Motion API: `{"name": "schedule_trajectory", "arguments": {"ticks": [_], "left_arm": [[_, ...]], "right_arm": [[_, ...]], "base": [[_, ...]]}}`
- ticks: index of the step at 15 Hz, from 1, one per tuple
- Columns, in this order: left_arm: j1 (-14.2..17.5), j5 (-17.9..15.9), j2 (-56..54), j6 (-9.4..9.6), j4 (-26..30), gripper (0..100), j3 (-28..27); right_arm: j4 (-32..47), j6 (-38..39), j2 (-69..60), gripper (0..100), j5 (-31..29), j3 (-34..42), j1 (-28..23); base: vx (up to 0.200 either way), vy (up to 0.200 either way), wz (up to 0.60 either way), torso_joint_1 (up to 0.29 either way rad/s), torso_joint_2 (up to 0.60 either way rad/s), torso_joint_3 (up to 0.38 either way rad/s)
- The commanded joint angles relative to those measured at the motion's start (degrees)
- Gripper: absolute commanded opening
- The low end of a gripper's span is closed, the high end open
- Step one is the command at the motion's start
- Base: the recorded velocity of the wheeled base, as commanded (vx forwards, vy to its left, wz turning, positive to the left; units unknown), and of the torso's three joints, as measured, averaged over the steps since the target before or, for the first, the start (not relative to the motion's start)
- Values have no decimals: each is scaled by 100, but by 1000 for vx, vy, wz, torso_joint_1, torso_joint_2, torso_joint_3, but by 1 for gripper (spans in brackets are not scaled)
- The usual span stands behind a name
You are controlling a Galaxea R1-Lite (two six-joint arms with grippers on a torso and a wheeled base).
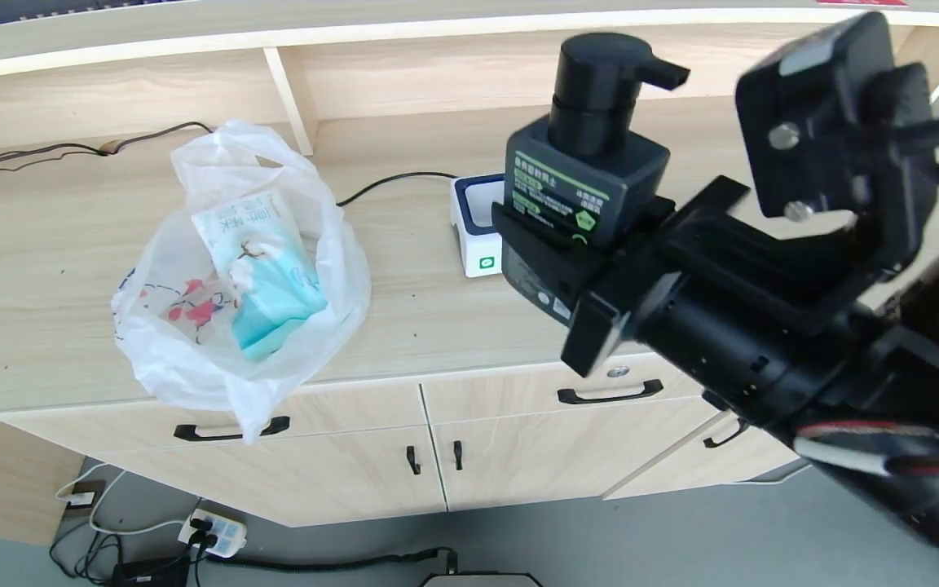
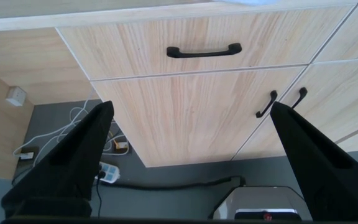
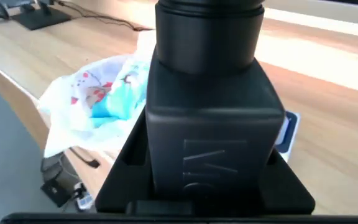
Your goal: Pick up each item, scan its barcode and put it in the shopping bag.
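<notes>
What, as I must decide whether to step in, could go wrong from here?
The right gripper holds the black pump bottle low down, so it may tip or slip. The shopping bag sags over the counter edge; once the bottle is put in, its weight might drag the bag off. The scanner sits close beside the bottle and could be bumped.

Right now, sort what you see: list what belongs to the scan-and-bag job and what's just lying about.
Job: black pump bottle held in the right hand; white scanner; shopping bag with a blue pack inside.
Lying about: loose cables on the counter; power strip on the floor.
</notes>
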Motion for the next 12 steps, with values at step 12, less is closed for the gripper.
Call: {"name": "schedule_trajectory", "arguments": {"ticks": [12], "left_arm": [[1,-2,9,-58,16,100,0]], "right_arm": [[-561,-73,579,0,356,-540,-1615]], "base": [[-50,117,0,-1,-1,3]]}}
